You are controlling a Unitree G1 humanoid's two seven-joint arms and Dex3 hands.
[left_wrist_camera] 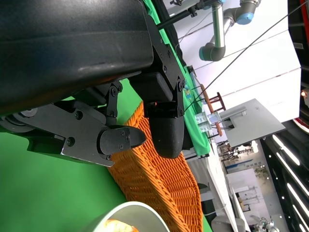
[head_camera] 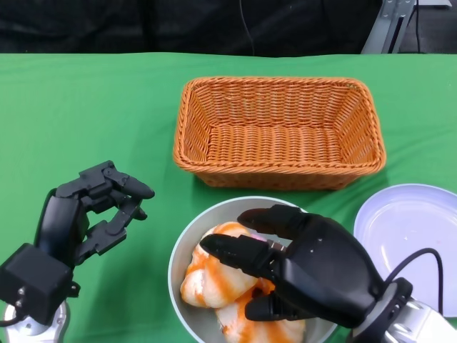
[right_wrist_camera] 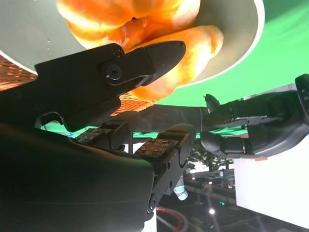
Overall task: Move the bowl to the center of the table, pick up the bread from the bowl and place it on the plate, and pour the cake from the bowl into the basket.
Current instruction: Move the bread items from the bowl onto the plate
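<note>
Bowl [head_camera: 187, 246] risk: my right hand [head_camera: 307, 264] hovers spread over the bread [head_camera: 214, 275], its fingers [head_camera: 235, 250] holding nothing; a shallow grab could drag the cake out too.

bowl [head_camera: 184, 246]: its near rim is running off the head view's bottom edge, and its right side is lying hidden under the right hand [head_camera: 314, 268].
bread [head_camera: 214, 275]: the right hand's fingers [head_camera: 235, 251] are covering part of it; whether they are touching it cannot be told.
plate [head_camera: 407, 236]: its right part is being cut off by the frame's edge.
left hand [head_camera: 86, 214]: its forearm is leaving the frame at the lower left.
</note>
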